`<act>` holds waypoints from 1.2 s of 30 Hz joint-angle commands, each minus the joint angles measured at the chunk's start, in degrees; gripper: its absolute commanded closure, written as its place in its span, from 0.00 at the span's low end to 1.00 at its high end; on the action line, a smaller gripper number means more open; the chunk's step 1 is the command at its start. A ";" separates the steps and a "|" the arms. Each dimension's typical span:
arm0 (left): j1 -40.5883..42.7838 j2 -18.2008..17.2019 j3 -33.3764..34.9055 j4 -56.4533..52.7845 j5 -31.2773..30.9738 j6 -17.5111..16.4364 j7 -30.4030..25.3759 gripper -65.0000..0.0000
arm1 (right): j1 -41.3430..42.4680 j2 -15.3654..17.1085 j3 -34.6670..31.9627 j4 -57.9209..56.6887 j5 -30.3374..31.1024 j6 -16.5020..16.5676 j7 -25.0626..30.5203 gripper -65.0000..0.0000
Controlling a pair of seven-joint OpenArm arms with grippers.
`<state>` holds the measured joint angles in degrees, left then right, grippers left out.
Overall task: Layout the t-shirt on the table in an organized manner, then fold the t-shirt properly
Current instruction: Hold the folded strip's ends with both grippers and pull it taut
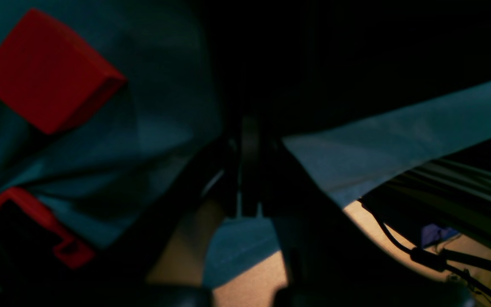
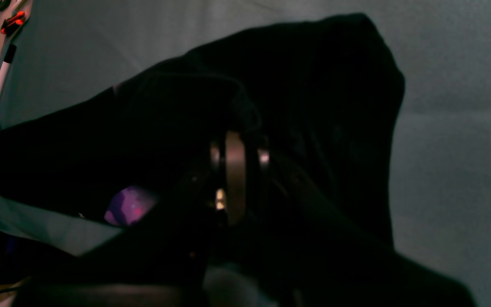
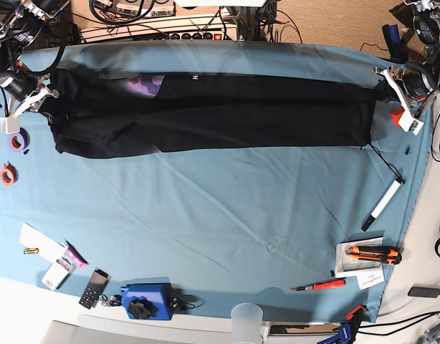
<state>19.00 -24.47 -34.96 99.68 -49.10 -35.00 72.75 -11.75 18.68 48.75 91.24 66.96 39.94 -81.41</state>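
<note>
At the far left of the base view, the right tool point(image 3: 46, 93) sits at the end of the t-shirt point(image 3: 227, 111), its jaws pressed together on the black cloth there — the right wrist view shows dark fabric bunched all round the closed fingers point(image 2: 235, 170), with a patch of purple print beside them. Below it on the desk point(image 3: 227, 215) lie two small tape rolls point(image 3: 12, 158), one purple and one red, well apart from the shirt. Along the near edge sit a few small cards and a blue block with a black knob point(image 3: 145, 301).

Through the middle, the t-shirt is stretched into a long black band across the far half of the desk, hanging between the two tools; the purple print shows near its left end, beside a small white mark.

To the right, a black and white marker point(image 3: 381, 204) lies on the teal cloth, with an orange cutter point(image 3: 374, 252) and a red-handled screwdriver point(image 3: 320, 286) nearer the front edge. At the far right the left tool point(image 3: 387, 84) meets the shirt's other end — jaws brought fully together, gripping the black fabric, a red block point(image 1: 49, 70) just beside it.
</note>
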 commanded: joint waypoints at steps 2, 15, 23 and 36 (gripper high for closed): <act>-0.42 -1.11 -0.42 0.79 -0.50 0.00 -0.85 1.00 | 0.35 1.18 0.48 1.01 1.11 0.06 1.41 1.00; -3.28 -1.31 -0.48 0.81 4.50 0.04 -1.64 1.00 | 0.35 1.16 0.48 1.01 1.09 0.06 1.41 1.00; -3.30 -1.29 -0.48 0.79 14.45 5.68 -6.29 1.00 | 0.35 1.18 0.48 1.01 1.11 0.06 1.41 1.00; -6.82 -1.31 -0.48 0.81 14.43 7.43 -7.72 0.50 | 0.35 1.16 0.48 1.01 1.11 0.06 1.41 1.00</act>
<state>12.62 -24.62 -35.00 99.68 -34.11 -27.27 65.91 -11.75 18.68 48.75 91.24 66.96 39.94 -81.38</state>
